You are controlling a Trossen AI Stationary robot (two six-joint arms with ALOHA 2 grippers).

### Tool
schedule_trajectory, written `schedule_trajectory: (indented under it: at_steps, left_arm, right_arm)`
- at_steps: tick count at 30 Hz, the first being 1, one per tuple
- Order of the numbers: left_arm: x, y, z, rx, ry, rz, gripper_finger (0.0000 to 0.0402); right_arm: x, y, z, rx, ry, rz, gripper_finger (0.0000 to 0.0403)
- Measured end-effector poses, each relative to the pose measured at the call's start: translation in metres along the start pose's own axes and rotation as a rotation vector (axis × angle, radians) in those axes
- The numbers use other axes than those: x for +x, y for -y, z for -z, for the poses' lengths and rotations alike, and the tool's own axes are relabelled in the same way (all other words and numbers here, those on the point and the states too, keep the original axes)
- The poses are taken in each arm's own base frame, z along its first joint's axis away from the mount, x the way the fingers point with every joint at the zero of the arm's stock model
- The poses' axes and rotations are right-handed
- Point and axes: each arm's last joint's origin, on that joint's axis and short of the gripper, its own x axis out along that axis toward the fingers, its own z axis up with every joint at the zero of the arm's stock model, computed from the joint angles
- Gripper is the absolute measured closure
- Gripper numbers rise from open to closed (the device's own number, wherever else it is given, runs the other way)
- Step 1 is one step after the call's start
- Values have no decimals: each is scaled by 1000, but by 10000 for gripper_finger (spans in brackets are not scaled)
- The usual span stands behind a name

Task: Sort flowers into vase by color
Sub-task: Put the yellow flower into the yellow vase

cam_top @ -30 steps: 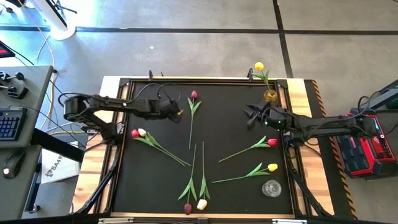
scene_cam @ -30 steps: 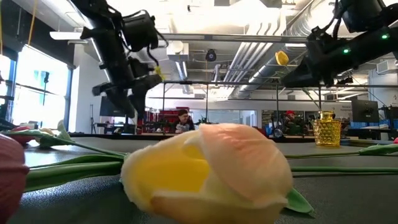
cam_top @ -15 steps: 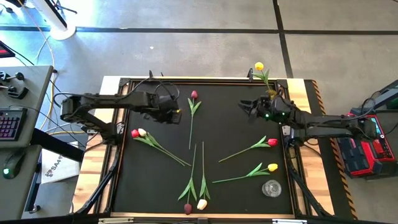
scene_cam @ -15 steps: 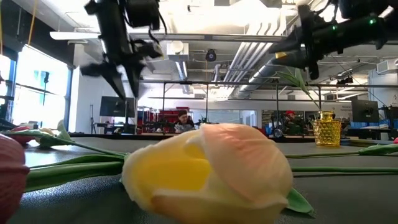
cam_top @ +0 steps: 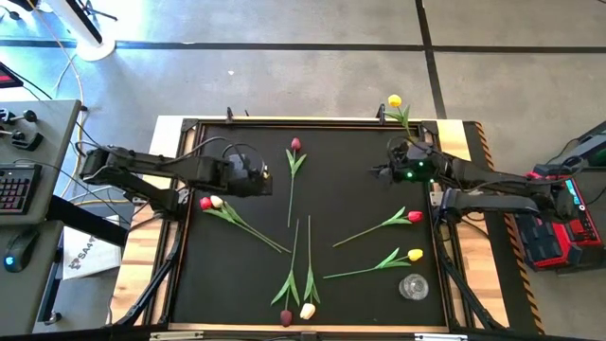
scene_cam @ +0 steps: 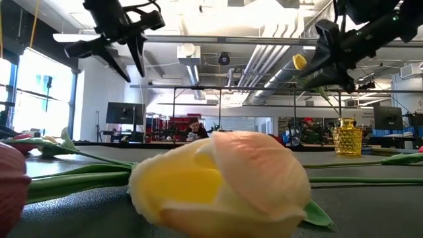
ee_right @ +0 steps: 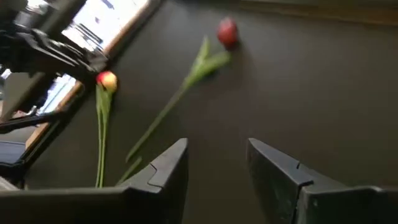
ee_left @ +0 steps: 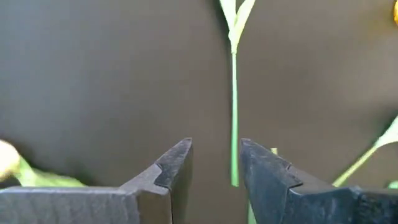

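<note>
Seven tulips (cam_top: pixel 293 179) are lying fanned across the dark mat, spread apart presumably so each stem is offering a clear grasp; a yellow tulip (cam_top: pixel 395 101) is already standing in the amber vase (scene_cam: pixel 346 136) at the far right corner. The left gripper (ee_left: pixel 214 165) is hovering with fingers parted and empty near the red-and-cream pair (cam_top: pixel 210 202). The right gripper (ee_right: pixel 217 165), likewise spread and empty, is hanging beside the vase, hiding it from above.

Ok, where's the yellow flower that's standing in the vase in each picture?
High view: the yellow flower is at the table's far right corner.
Low view: upper right, its head high above the table.
Left wrist view: cannot tell.
Right wrist view: not in it.
Shared landmark: the gold vase holding its stem.
</note>
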Motion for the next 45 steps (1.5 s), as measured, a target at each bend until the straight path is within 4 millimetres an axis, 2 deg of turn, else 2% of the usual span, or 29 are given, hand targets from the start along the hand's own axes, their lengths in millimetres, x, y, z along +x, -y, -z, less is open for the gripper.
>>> schedule_trajectory:
  at_steps: [4,8,11,15,20,24,27,32,35,40,45]
  left_arm:
    - [9,24,3,340,51,159,283]
    - [18,65,5,711,158,498,284]
    - [30,90,8,831,239,716,284]
    - [58,106,14,883,225,847,284]
    - [90,103,24,858,76,809,284]
    - [97,96,28,905,7,742,284]
    - [97,92,30,945,-18,705,284]
    - [97,88,30,983,-35,677,284]
    - [96,86,30,989,-55,656,284]
    - [91,74,31,1015,-162,597,284]
    - [83,67,26,1042,-197,568,284]
  right_arm:
    - [0,3,6,69,-69,16,252]
    - [0,2,5,148,-80,-6,252]
    - [0,0,8,190,-147,-64,252]
    - [-1,-4,14,299,-275,-131,252]
    - [-5,-17,34,437,-487,-150,252]
    - [-13,-30,58,380,-630,-140,252]
    - [-21,-34,77,325,-701,-68,252]
    - [-37,-26,102,246,-862,121,252]
    - [-44,-28,110,182,-914,117,252]
    - [-44,-32,123,-8,-980,79,252]
    - [-34,-35,140,-207,-1040,113,252]
